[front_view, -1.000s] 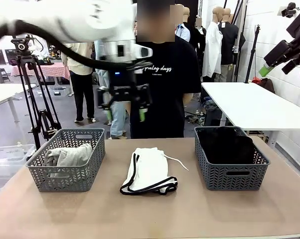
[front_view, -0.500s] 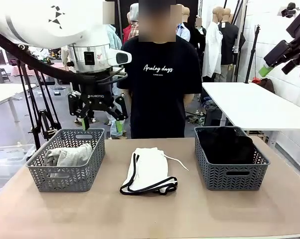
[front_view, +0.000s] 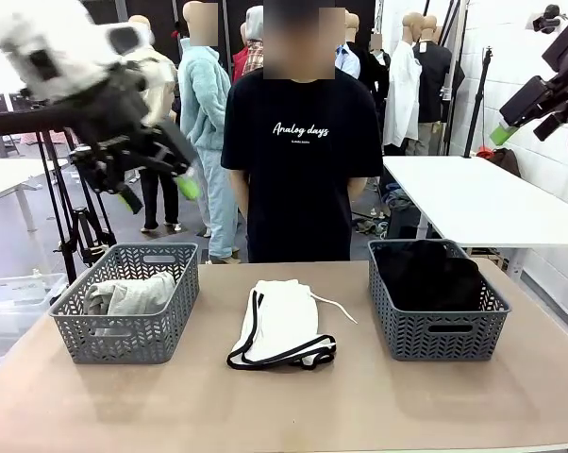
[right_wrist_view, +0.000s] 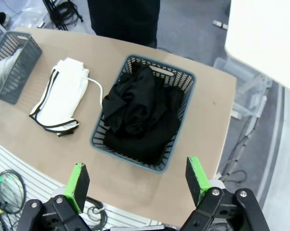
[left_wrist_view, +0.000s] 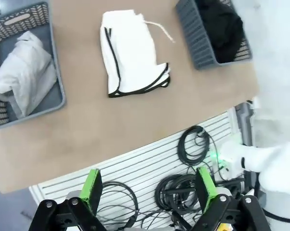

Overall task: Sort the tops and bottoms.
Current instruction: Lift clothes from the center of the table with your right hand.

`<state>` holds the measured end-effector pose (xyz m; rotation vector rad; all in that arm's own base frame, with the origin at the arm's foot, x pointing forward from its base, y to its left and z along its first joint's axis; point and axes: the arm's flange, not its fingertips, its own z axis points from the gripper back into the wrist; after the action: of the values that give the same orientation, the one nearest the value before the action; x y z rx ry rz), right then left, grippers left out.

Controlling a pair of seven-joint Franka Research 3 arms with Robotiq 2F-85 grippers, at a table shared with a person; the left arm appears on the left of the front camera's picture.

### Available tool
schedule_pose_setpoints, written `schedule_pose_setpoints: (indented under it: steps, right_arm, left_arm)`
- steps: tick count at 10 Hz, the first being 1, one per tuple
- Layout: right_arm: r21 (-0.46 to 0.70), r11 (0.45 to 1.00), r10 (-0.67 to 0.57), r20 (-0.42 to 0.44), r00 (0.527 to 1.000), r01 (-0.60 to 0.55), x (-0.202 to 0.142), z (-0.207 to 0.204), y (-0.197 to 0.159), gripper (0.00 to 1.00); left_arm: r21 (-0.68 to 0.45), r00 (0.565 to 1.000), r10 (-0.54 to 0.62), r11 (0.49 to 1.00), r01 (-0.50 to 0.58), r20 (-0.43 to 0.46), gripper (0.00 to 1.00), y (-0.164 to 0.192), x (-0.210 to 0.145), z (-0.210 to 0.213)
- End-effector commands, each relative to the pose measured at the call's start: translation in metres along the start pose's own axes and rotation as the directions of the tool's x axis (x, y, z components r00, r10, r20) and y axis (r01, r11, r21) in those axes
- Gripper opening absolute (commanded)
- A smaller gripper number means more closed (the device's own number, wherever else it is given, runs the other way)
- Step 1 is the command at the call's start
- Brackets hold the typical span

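Your left gripper [front_view: 154,192] and right gripper [right_wrist_view: 138,182] both hang wide open, empty; white shorts [front_view: 282,324] lie between the baskets [front_view: 128,304].

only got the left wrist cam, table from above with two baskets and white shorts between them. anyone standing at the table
Observer: Yes, a person in a black T-shirt stands at the far side, behind the shorts.
Operator: where's the right tool
Observer: The right tool hangs high over the basket of black clothes, open and empty.
Operator: and my own tool from outside
Observer: The left tool is in the air above the basket with the grey top, tilted, open.
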<state>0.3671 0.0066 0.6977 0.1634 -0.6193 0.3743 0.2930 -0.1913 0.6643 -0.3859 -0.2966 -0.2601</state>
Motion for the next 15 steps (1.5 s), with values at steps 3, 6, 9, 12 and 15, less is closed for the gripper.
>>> schedule_pose_setpoints:
  steps: [3, 6, 9, 12, 15]
  right_arm:
    - [-0.008, 1.000, 0.014, -0.005, 1.000, -0.014, 0.001, -0.001, 0.000, 1.00]
    - [-0.008, 1.000, 0.014, -0.005, 1.000, -0.014, 0.001, -0.001, 0.000, 1.00]
    - [-0.008, 1.000, 0.014, -0.005, 1.000, -0.014, 0.001, -0.001, 0.000, 1.00]
    - [-0.008, 1.000, 0.014, -0.005, 1.000, -0.014, 0.001, -0.001, 0.000, 1.00]
    - [-0.008, 1.000, 0.014, -0.005, 1.000, -0.014, 0.001, -0.001, 0.000, 1.00]
  left_arm:
    - [0.085, 1.000, 0.007, 0.996, -0.005, -0.018, 1.00, -0.026, 0.007, -0.010]
    - [0.013, 0.999, 0.002, 1.000, -0.002, -0.037, 1.00, -0.010, 0.019, -0.016]
    - [-0.011, 0.996, -0.080, 0.997, 0.081, 0.033, 1.00, 0.042, 0.059, -0.006]
    - [-0.010, 0.988, -0.151, 0.989, 0.150, -0.041, 1.00, 0.075, 0.069, -0.006]
    - [0.046, 0.957, -0.221, 0.971, 0.233, -0.185, 1.00, 0.077, 0.062, -0.017]
